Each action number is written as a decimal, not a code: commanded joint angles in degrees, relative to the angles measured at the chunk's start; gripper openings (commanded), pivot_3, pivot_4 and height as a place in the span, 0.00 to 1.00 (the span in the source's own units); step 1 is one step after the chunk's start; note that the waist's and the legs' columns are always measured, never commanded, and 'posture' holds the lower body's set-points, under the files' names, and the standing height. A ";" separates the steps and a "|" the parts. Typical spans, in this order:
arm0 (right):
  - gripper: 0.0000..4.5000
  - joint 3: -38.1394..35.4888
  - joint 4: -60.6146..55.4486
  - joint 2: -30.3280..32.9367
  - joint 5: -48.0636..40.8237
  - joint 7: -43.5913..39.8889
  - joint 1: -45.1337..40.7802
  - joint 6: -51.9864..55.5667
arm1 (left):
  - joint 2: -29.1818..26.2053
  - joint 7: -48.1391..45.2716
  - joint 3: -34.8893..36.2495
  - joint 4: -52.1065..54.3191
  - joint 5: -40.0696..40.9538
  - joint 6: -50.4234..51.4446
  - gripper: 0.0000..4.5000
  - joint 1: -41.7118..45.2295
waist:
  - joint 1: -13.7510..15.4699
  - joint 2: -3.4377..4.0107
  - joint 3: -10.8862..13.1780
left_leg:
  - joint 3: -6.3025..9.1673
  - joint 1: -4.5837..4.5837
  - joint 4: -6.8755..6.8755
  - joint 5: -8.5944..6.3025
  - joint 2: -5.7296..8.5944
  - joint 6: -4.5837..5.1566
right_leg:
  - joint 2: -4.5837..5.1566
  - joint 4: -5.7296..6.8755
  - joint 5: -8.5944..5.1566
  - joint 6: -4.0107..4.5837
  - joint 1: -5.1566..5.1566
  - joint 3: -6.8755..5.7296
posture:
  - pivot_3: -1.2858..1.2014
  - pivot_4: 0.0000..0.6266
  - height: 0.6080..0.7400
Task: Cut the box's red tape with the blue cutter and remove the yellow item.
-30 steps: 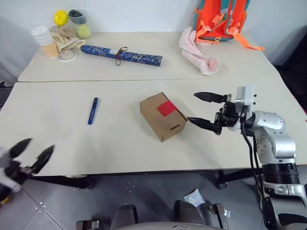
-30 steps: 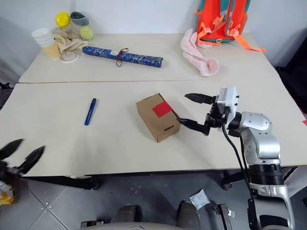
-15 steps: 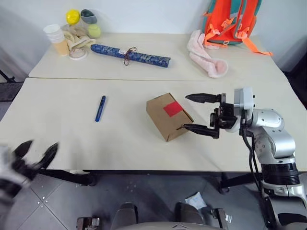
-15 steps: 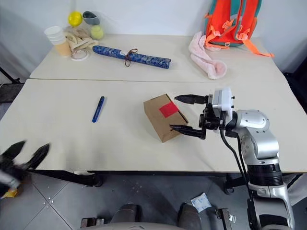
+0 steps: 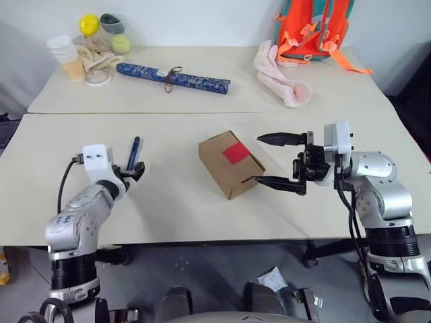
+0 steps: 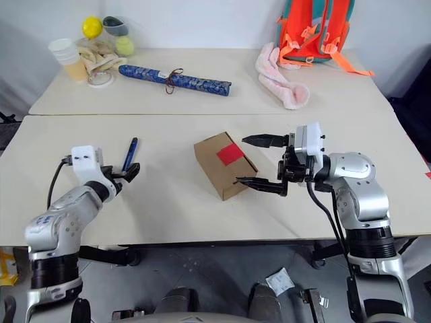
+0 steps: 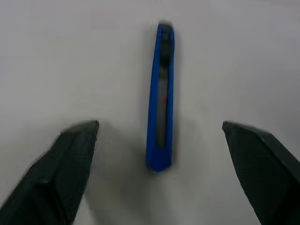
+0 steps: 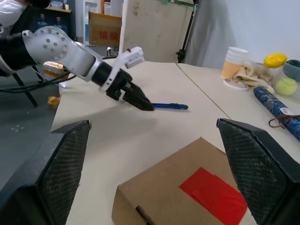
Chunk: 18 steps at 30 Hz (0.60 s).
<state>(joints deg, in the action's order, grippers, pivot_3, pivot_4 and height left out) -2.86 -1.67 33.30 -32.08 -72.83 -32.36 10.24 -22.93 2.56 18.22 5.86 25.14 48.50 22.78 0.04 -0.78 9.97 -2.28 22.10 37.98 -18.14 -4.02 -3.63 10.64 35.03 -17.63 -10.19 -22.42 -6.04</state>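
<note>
You are lining your left hand [image 7: 158, 133] up on the slim dark-blue pen-shaped cutter [image 7: 160, 96] lying on the pale desk [image 5: 168, 215], fingers spread wide and empty so they straddle it. Your right hand [image 5: 273, 160] is waiting wide open (holding nothing) above and beside the right end of the small brown cardboard box [image 5: 229, 163], likely to steady it; its red tape square [image 5: 234, 153] is facing up, uncut.
</note>
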 commanded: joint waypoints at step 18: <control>1.00 -1.10 -3.73 -0.97 -2.00 4.10 -0.02 1.00 | 0.31 -4.10 -7.05 -12.01 -10.26 1.37 0.56 5.33 | 0.28 0.27 -0.16 | -0.01 -0.05 0.07 0.00 0.00 0.00 | 0.01 0.04 0.01 -0.02 0.08 0.00 | 0.52 0.24 1.00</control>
<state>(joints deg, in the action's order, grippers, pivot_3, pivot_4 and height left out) -2.86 -2.97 32.41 -32.90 -69.09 -32.12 11.35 -23.92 -0.96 12.51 -4.26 15.27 47.33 30.05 0.32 -0.51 9.81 -2.29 22.05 38.05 -18.13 -4.02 -3.63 10.65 35.08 -17.62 -10.21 -22.33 -6.04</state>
